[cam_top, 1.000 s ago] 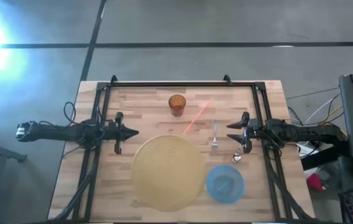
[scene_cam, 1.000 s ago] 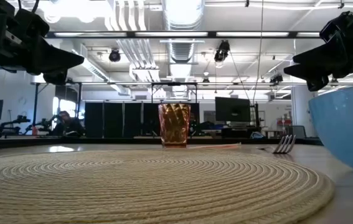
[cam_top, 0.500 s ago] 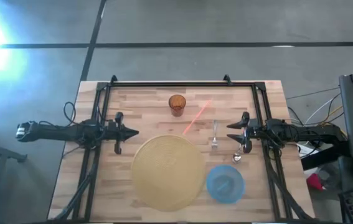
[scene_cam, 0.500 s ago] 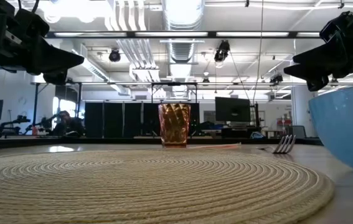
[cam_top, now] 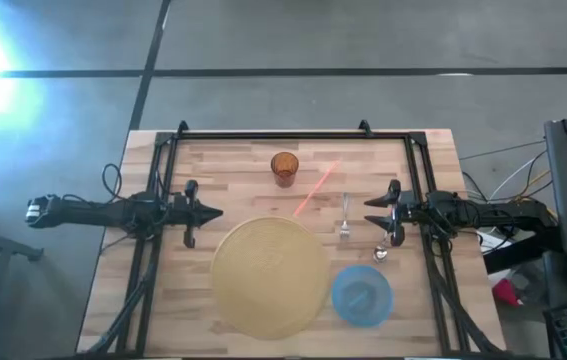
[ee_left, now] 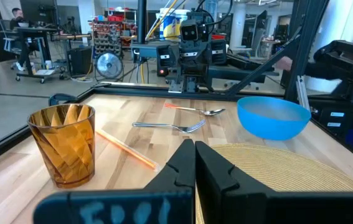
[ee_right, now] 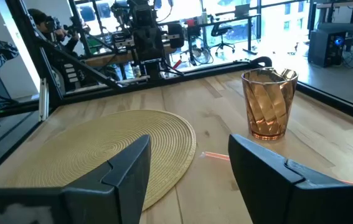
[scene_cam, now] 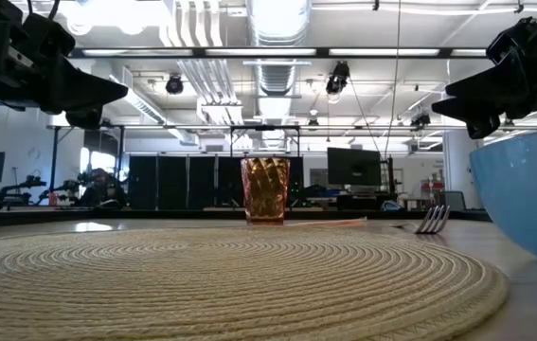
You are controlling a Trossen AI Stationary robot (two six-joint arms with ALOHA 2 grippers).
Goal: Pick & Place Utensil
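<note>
High view: task looks not yet begun, nothing lifted. Left gripper (cam_top: 213, 212) hovers over the desk's (cam_top: 233, 165) left side, beside the placemat's (cam_top: 268, 277) upper-left rim, fingers together, holding nothing. Right gripper (cam_top: 371, 214) hovers over the right side, fingers parted, empty. The fork (cam_top: 344, 216) lies flat on bare wood between placemat and right gripper, just beside that gripper's tips. Spoon (cam_top: 381, 254) lies nearer the right edge, just above the blue bowl (cam_top: 362, 294), which sits toward the front right corner. Amber cup (cam_top: 283, 168) stands near the back edge, centre; orange straw (cam_top: 317, 188) lies diagonal between cup and fork. Count: 1 fork, 1 spoon, 1 straw, 1 cup, 1 bowl, 1 placemat, 2 arms. All pick & place steps left, I judge.

Low view: both grippers up in the air, clear of the desk. Cup upright behind the placemat; fork tines show at right next to the bowl's wall. Nothing rests on the placemat.

Left wrist view: own fingers (ee_left: 182, 168) pressed shut w/ no gap, nothing between. Fork, spoon, straw all flat on the wood, untouched.

Right wrist view: own fingers (ee_right: 129, 165) spread wide, nothing between; cup & placemat ahead, utensils out of sight here.
</note>
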